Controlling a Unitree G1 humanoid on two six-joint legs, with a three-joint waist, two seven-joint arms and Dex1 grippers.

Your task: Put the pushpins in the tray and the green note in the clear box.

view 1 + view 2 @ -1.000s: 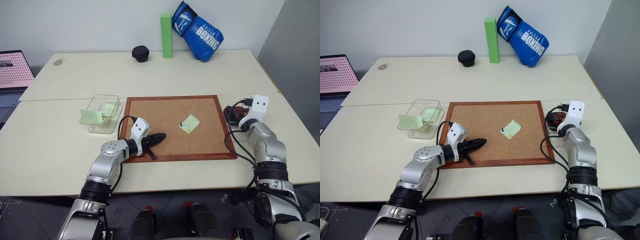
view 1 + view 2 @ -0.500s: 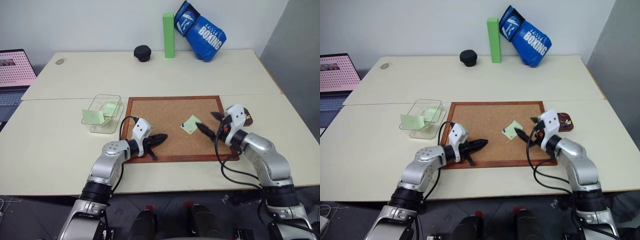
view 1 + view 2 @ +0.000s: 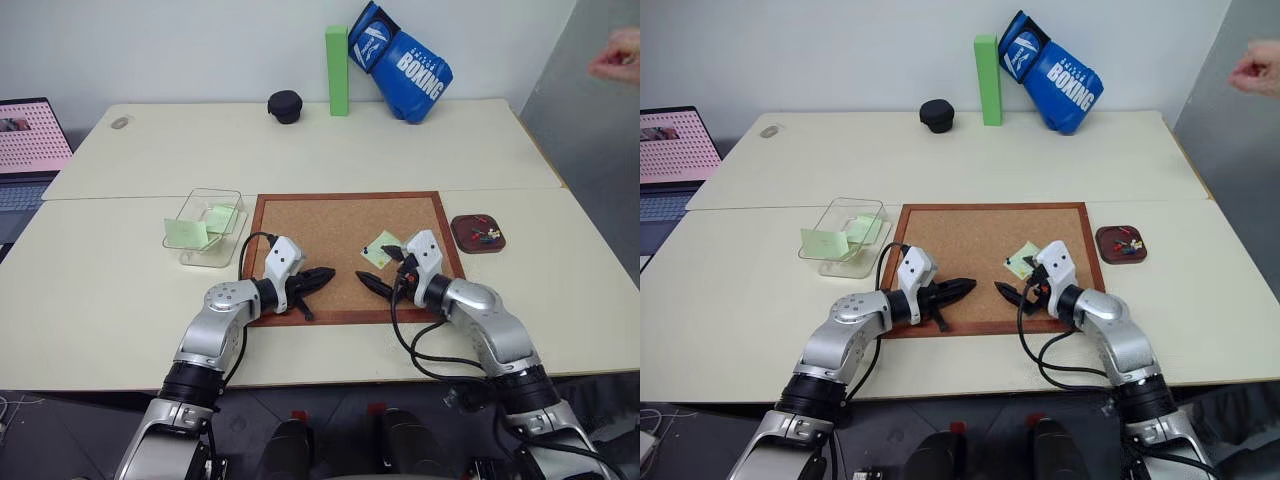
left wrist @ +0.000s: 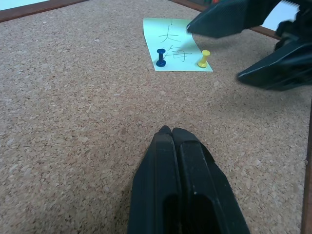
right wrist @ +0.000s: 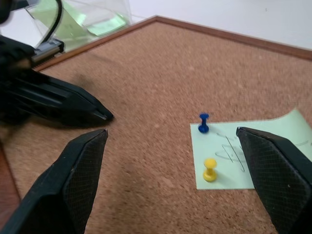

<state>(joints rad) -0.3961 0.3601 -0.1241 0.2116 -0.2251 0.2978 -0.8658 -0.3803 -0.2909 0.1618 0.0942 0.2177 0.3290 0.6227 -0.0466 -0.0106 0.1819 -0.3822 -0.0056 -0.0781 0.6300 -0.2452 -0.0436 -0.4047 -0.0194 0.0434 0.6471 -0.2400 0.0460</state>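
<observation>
Right jaws wide, corkboard point(image 3: 330, 225), table point(image 3: 180, 150)

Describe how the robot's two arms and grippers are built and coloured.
Both arms are silver-grey metal segments with black joint bands. Each wrist carries a white block with small dark dots, and a black cable loops from it back along the forearm. The left gripper and right gripper each have two black tapered fingers; up close, the right gripper's fingers show a fine cross-hatched texture.

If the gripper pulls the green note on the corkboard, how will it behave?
The green note is thin paper, so it probably bends easily. A blue pin and a yellow pin stand in it, so it would likely stay fixed or tear. One corner is raised, perhaps offering an edge for grasping.
</observation>
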